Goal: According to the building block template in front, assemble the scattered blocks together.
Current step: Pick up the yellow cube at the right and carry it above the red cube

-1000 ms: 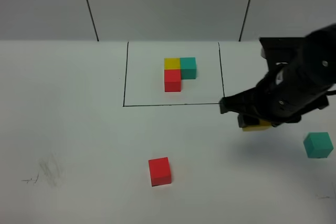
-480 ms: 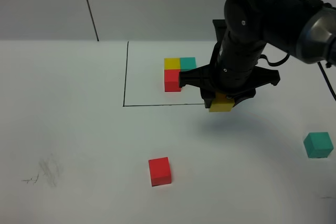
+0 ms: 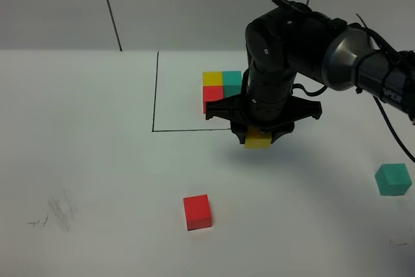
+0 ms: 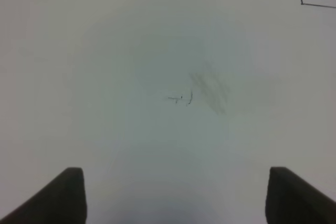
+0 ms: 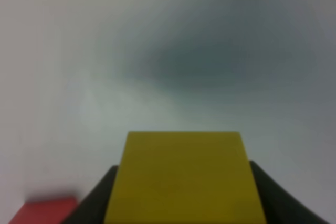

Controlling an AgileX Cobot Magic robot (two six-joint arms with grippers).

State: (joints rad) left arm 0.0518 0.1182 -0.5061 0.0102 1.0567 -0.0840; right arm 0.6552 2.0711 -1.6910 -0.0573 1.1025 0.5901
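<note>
Right pincer (image 3: 258, 135) clamped on the yellow block (image 3: 257, 141), held above the counter (image 3: 97, 160) just on the near side of the building block template (image 3: 220, 92) at mid far edge. Red block (image 3: 197, 211) toward near edge; teal block (image 3: 393, 180) by right edge. Left pincer (image 4: 176, 198) spread wide over smudged counter.

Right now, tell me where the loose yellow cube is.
The yellow cube is clamped in the right gripper, centre-right in the high view, just below the black frame and up-right of the loose red cube.

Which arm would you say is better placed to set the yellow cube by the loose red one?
Right: its hand holds the yellow cube near the red cube; the left hand is empty.
</note>
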